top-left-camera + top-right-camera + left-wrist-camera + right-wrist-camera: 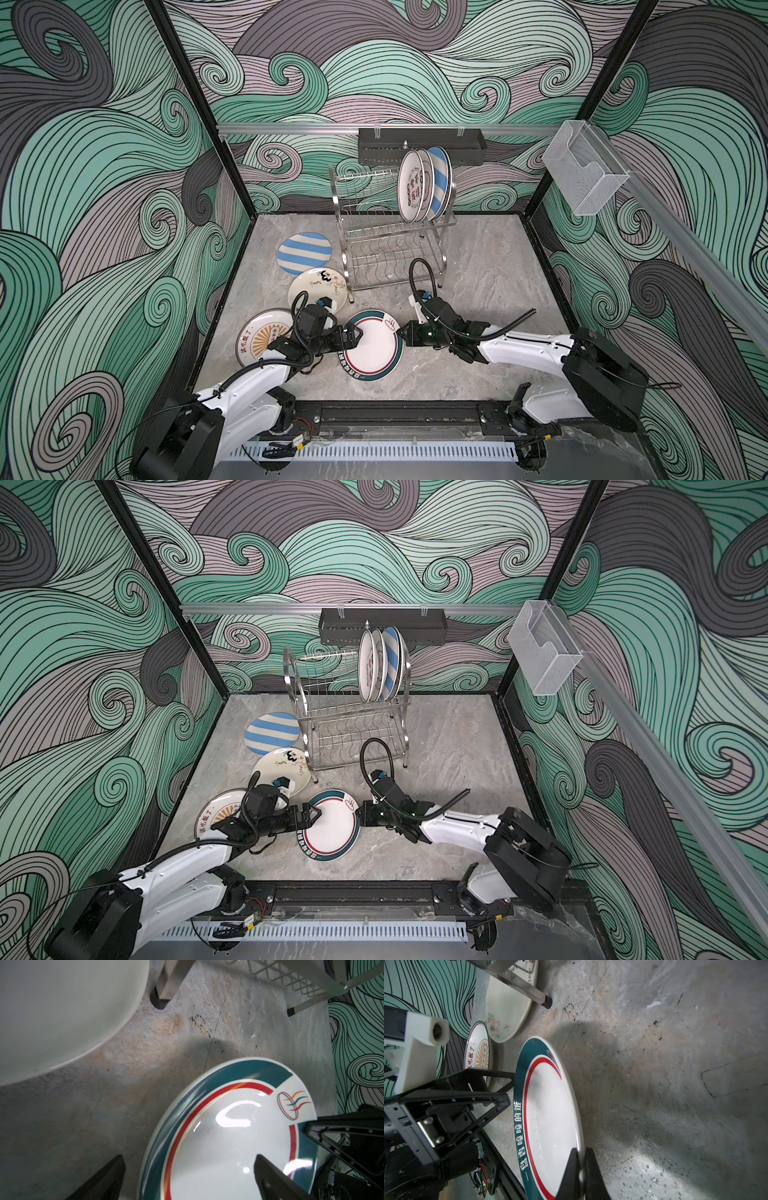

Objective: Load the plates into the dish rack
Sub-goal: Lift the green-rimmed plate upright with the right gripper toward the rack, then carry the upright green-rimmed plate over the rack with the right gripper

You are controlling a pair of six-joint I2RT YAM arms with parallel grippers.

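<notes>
Pinching the right rim of the teal-rim plate (374, 349), R gripper (401, 332) has its fingers (569, 1169) closed tight w/ only the plate's edge between them. L gripper (356, 333) sits at the opposite, left rim, jaws spread wide. In the left wrist view one finger (270, 1178) is over the plate's face and the other off it, nothing gripped.

The plate is lower centre in both top views, on the grey stone-look table (478, 270); can't tell if it lies fully flat. White chars on its teal band read "香喷喷的饭". A small steaming-bowl logo (289, 1105) in red/orange/blue sits by R gripper.

To its left is the sunburst plate (259, 336) w/ red "吃飯了", partly under L arm. Above that is the cartoon plate (318, 286), just beside a rack foot, scribbles too small to read. Further up is a flat striped plate (304, 252).

The dish rack (390, 262) stands mid-frame toward the back. At the right end of its upper tier 3 plates stand upright: red-char plate (409, 187) (unreadable), middle plate (426, 183) and blue-striped rack plate (438, 183).
</notes>
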